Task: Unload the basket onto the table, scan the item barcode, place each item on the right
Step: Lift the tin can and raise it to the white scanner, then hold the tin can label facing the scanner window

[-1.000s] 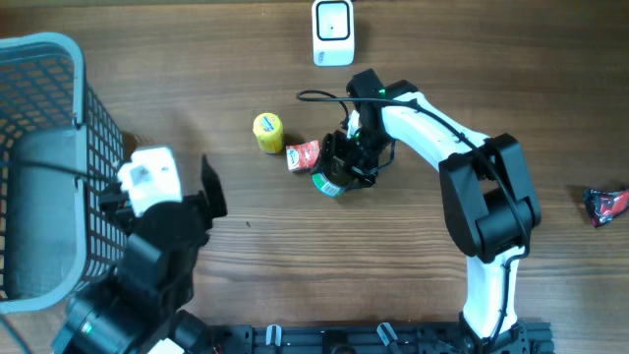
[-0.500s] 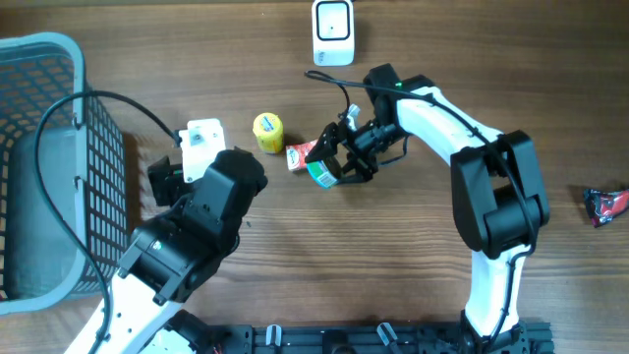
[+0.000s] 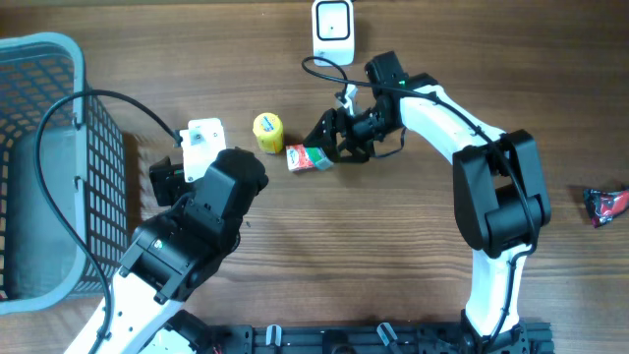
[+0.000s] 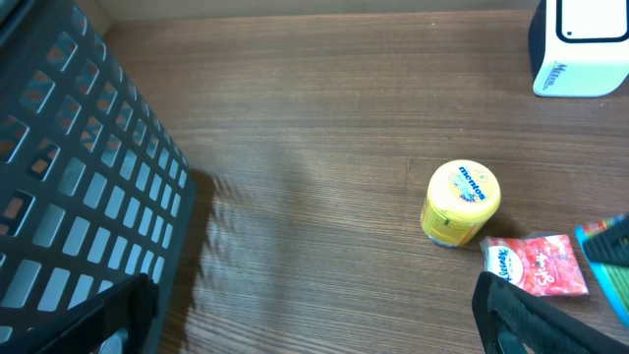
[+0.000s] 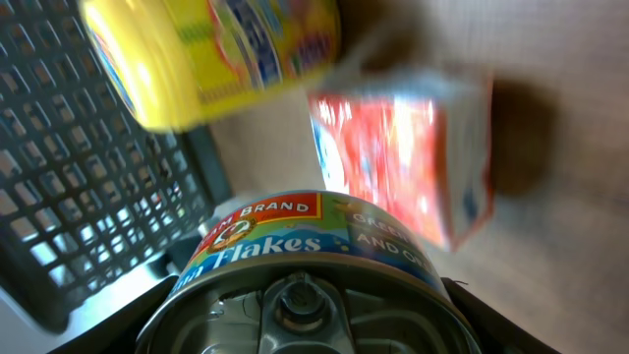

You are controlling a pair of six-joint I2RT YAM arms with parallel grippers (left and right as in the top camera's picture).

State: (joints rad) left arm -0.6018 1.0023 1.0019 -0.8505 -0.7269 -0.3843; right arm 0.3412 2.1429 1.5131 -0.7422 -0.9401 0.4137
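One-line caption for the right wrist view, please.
Right gripper holds a can labelled Flakes; yellow tub, red packet and basket lie beyond.

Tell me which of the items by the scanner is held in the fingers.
The Flakes tin: it alone sits between the right fingers, while the yellow Mentos tub and the red packet lie free on the table.

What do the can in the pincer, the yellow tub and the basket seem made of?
The round can with blue "Flakes" label: likely metal, judging by its grey lid with pull tab. The small yellow round tub: probably smooth, slightly glossy plastic. The blue-grey lattice basket: apparently matte moulded plastic, given its even grid.
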